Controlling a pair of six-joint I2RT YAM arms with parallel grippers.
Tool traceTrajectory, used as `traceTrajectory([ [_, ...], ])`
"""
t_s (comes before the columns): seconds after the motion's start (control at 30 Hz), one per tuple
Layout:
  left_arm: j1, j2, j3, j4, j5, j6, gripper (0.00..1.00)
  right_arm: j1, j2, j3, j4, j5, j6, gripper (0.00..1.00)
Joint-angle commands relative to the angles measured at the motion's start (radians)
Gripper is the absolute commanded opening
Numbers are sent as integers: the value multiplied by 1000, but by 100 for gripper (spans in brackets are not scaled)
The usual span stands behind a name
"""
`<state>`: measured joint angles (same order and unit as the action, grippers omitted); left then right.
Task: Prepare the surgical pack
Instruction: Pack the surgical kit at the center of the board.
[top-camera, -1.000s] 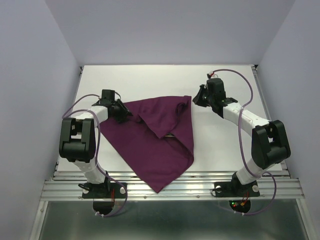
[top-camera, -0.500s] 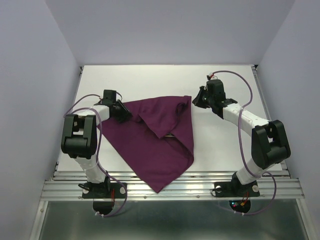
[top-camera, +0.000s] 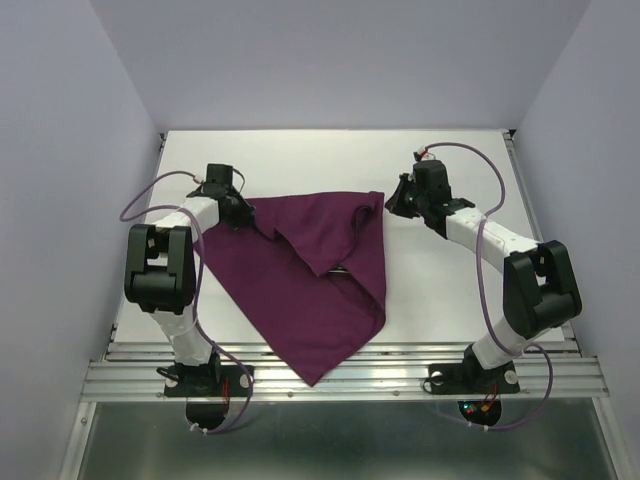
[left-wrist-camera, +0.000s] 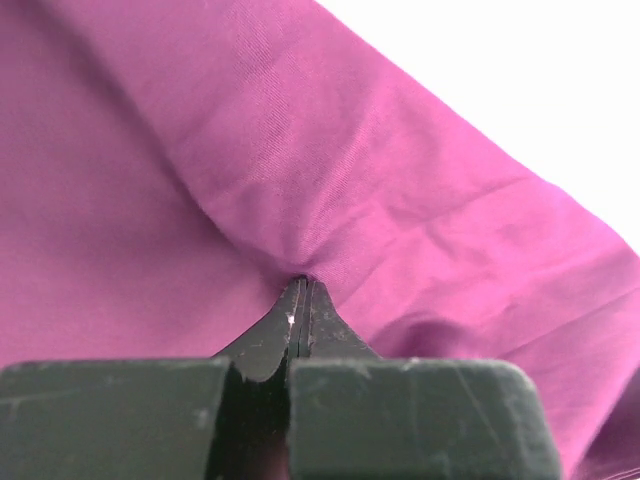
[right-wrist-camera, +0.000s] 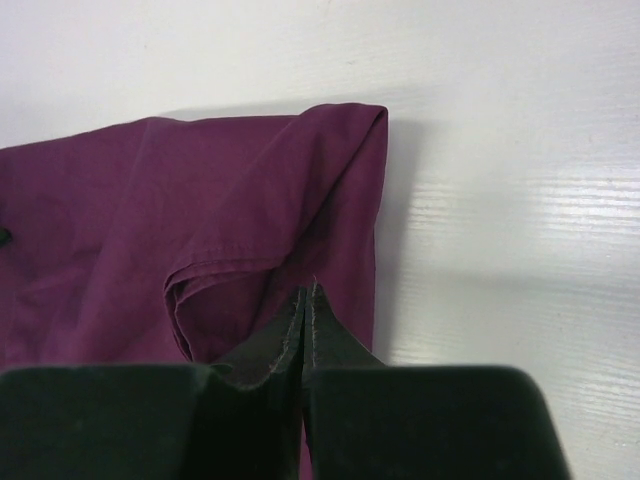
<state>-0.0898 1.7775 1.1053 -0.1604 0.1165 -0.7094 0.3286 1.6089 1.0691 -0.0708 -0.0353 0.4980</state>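
The surgical pack shows as a deep-purple cloth wrap (top-camera: 310, 280) lying folded on the white table, one corner pointing at the near edge. A flap (top-camera: 330, 235) is folded over its middle, and whatever lies under it is hidden. My left gripper (top-camera: 240, 212) is at the cloth's far left corner. In the left wrist view its tips (left-wrist-camera: 303, 282) are shut on a puckered pinch of cloth (left-wrist-camera: 380, 200). My right gripper (top-camera: 397, 200) hovers by the cloth's far right corner (right-wrist-camera: 375, 112). It (right-wrist-camera: 310, 292) is shut over the cloth's edge (right-wrist-camera: 250, 220) with nothing visibly pinched.
The white table (top-camera: 450, 270) runs to grey walls at the back and both sides. A ridged metal rail (top-camera: 340, 375) lines the near edge between the two arm bases. Purple cables loop off both arms.
My left gripper has slid a little toward the back at the cloth's left corner and gone from open to shut on the fabric. The right gripper has barely moved.
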Motion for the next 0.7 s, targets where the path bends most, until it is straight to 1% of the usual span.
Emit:
traceTrajectory([
  [0.0,-1,-41,112,-30,-80,34,0,0,-24,6,25,-18,-3,1],
  [0.3,10,14,234,-42,-98,39,0,0,-23,3,25,-23,-9,1],
  [0.53,55,108,358,-50,-38,42,0,0,11,35,32,-57,-10,1],
  [0.67,76,160,393,-39,15,25,0,0,32,68,51,-90,-6,1],
])
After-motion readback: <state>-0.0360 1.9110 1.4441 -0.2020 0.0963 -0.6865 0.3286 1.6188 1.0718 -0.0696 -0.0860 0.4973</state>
